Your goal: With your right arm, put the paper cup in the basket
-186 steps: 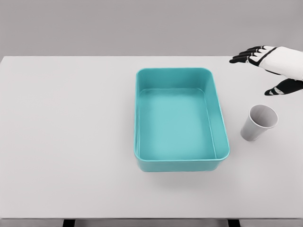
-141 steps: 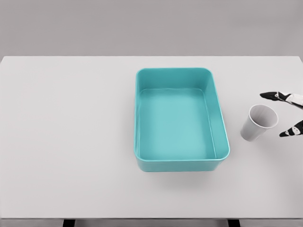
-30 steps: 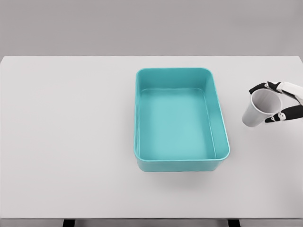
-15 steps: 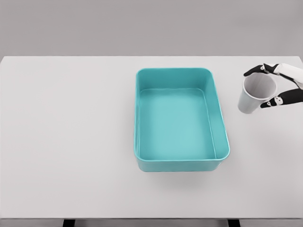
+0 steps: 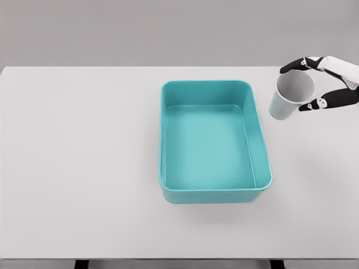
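Right robot hand pinching paper cup at rim, fingers curled round it; cup light, thin-walled, crushable, so gentle grip near rim; basket left of hand

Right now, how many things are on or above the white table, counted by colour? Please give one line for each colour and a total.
Teal: 1, the teal rectangular plastic basket, empty, standing on the white table.
White: 1, the white paper cup, held tilted in the right hand to the right of the basket.
Total: 2 things.
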You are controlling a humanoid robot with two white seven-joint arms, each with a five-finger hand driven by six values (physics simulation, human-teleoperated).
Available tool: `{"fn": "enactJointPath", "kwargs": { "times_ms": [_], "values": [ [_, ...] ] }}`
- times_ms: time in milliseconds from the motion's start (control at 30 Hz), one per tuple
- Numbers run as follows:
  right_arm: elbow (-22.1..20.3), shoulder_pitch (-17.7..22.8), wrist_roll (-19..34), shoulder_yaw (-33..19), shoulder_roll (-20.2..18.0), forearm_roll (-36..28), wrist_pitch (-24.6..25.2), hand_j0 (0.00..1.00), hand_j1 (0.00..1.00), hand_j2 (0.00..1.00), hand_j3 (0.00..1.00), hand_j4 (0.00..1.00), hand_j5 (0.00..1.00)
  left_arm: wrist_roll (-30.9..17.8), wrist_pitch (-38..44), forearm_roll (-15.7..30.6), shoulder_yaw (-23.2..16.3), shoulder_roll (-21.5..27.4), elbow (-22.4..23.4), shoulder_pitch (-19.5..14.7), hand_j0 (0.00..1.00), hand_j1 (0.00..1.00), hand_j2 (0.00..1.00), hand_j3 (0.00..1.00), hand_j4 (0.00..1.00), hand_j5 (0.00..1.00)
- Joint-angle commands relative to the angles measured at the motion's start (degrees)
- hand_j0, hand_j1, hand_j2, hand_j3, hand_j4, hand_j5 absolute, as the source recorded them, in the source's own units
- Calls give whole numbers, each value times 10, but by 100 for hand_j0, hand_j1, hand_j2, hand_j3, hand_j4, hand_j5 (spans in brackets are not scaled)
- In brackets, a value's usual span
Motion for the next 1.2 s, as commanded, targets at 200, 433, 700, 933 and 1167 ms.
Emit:
{"fn": "enactJointPath", "kwargs": {
  "times_ms": [200, 433, 700, 933, 1167],
  "values": [
    [-25, -29, 0, 9, 33, 5, 27, 74, 74, 74, 74, 74, 74, 0, 0, 0, 0, 0, 0, 0, 100, 100, 100, 100, 100, 100],
    [-26, -78, 0, 69, 74, 28, 49, 74, 74, 74, 74, 74, 74, 0, 0, 0, 0, 0, 0, 0, 100, 100, 100, 100, 100, 100],
    [-25, -98, 0, 138, 113, 98, 61, 74, 74, 74, 74, 74, 74, 0, 0, 0, 0, 0, 0, 0, 100, 100, 100, 100, 100, 100],
    [-25, -122, 0, 186, 137, 153, 77, 74, 74, 74, 74, 74, 74, 0, 0, 0, 0, 0, 0, 0, 100, 100, 100, 100, 100, 100],
    [-27, -122, 0, 160, 135, 172, 67, 100, 100, 100, 100, 100, 100, 0, 0, 0, -1, 0, 0, 0, 100, 100, 100, 100, 100, 100]
  ]
}}
